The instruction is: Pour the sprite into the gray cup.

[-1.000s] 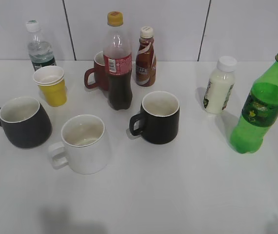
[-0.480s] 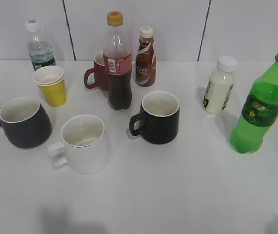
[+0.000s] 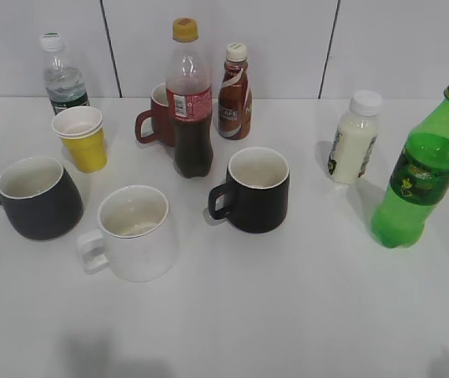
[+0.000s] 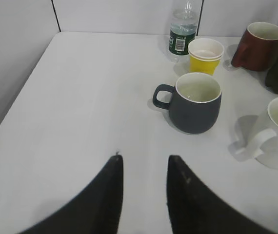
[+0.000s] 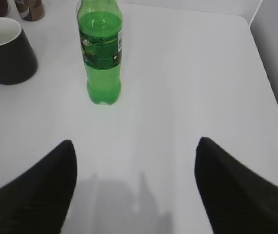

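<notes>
The sprite [image 3: 420, 175], a green capped bottle with a dark label, stands upright at the right of the table. It also shows in the right wrist view [image 5: 100, 53], ahead and left of my right gripper [image 5: 135, 146], which is wide open and empty. The gray cup [image 3: 37, 197], bulging with a cream inside, sits at the left. It also shows in the left wrist view [image 4: 195, 102], handle to the left, ahead and right of my left gripper [image 4: 145, 158], which is open with a narrow gap and empty. Neither gripper shows in the exterior view.
A white mug [image 3: 132, 232], a black mug [image 3: 254, 189], a cola bottle [image 3: 190, 98], a red mug [image 3: 158, 116], a coffee bottle [image 3: 235, 90], a yellow cup [image 3: 83, 138], a water bottle [image 3: 61, 75] and a white milk bottle [image 3: 354, 136] stand on the white table [image 3: 287, 315].
</notes>
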Action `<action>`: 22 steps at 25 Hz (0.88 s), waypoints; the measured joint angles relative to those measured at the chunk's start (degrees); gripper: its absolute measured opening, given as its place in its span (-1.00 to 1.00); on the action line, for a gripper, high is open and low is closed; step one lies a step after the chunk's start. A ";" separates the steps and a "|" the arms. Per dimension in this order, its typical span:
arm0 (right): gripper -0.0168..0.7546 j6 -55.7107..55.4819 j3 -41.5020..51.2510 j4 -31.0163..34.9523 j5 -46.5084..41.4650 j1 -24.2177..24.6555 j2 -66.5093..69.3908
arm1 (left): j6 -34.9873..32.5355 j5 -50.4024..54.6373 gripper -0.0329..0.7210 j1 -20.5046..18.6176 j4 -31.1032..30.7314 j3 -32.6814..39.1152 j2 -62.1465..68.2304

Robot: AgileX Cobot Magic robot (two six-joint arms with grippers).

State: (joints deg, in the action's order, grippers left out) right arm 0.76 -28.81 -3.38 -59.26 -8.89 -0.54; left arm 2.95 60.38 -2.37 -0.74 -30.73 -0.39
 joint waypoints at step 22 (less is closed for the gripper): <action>0.51 0.00 0.00 0.05 0.00 0.00 0.00 | 0.00 -93.89 -0.28 0.00 -8.80 11.48 67.90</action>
State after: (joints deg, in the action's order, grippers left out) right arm 0.76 -28.81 -3.33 -59.26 -8.89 -0.54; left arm 2.95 -33.51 -2.37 -9.55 -19.25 67.51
